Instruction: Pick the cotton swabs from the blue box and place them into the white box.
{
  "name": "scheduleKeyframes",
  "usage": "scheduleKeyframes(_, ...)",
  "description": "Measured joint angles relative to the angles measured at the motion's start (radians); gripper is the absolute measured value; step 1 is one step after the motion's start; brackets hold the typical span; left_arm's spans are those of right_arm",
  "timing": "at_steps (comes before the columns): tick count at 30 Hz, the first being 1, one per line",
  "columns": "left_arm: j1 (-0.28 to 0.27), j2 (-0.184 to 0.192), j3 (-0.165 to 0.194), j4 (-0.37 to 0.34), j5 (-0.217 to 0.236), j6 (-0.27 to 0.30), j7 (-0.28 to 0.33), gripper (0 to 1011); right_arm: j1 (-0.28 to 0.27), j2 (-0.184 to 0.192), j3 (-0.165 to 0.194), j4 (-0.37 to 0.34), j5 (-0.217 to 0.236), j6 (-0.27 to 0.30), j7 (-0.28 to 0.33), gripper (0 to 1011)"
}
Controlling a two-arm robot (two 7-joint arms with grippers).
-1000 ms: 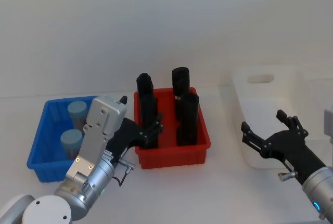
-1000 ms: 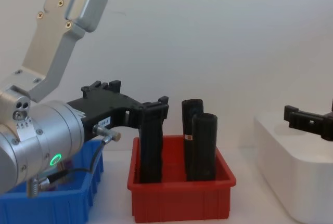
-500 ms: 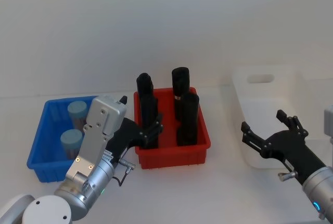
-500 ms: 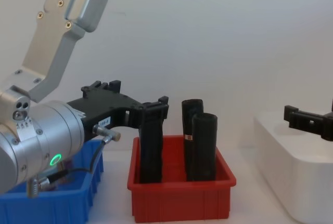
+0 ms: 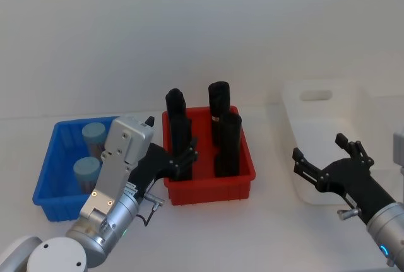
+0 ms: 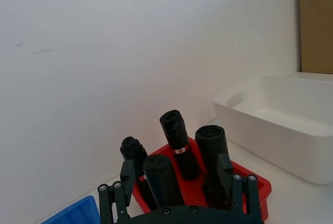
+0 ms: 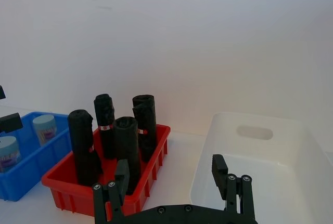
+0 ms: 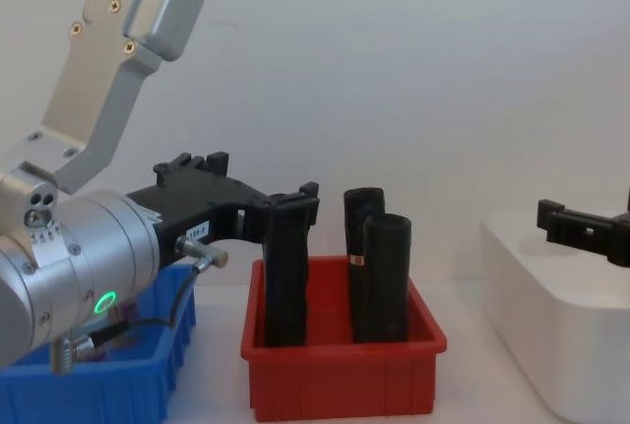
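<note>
Two cotton swabs jars [image 5: 93, 134] [image 5: 86, 171] with pale blue lids stand in the blue box [image 5: 43, 187] at the left; the right wrist view shows the jars [image 7: 45, 126] and the blue box [image 7: 31, 182] too. My left gripper [image 5: 170, 137] hovers open and holding nothing between the blue box and the red bin, and appears in the chest view [image 8: 251, 184]. The white box [image 5: 328, 127] sits at the right. My right gripper [image 5: 319, 147] is open and holding nothing just in front of its near left corner.
A red bin [image 5: 208, 189] with several tall black cylinders [image 5: 226, 146] stands between the two boxes. A plain white wall rises right behind the table. Bare tabletop lies in front of the bins.
</note>
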Motion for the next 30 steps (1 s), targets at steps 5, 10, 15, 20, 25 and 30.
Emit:
scheduleKeyframes(5, 0.0, 0.0, 0.0, 0.0, 0.0, 0.0, 0.0, 1004, 0.0, 0.0, 0.0, 0.0, 0.0, 0.0, 0.0, 1001)
scheduleKeyframes(10, 0.0, 0.0, 0.0, 0.0, 0.0, 0.0, 0.0, 1004, 0.0, 0.0, 0.0, 0.0, 0.0, 0.0, 0.0, 1001)
scheduleKeyframes(15, -0.001, 0.0, -0.004, 0.006, -0.009, 0.003, -0.002, 1004, 0.0, 0.0, 0.0, 0.0, 0.0, 0.0, 0.0, 1001)
scheduleKeyframes(20, -0.006, 0.001, -0.014, 0.019, -0.032, 0.014, -0.008, 1004, 0.0, 0.0, 0.0, 0.0, 0.0, 0.0, 0.0, 1001)
scheduleKeyframes(25, -0.018, 0.002, -0.03, 0.046, -0.067, 0.034, -0.019, 1004, 0.0, 0.0, 0.0, 0.0, 0.0, 0.0, 0.0, 1001)
scheduleKeyframes(30, -0.031, 0.003, -0.046, 0.079, -0.099, 0.053, -0.03, 1004, 0.0, 0.0, 0.0, 0.0, 0.0, 0.0, 0.0, 1001)
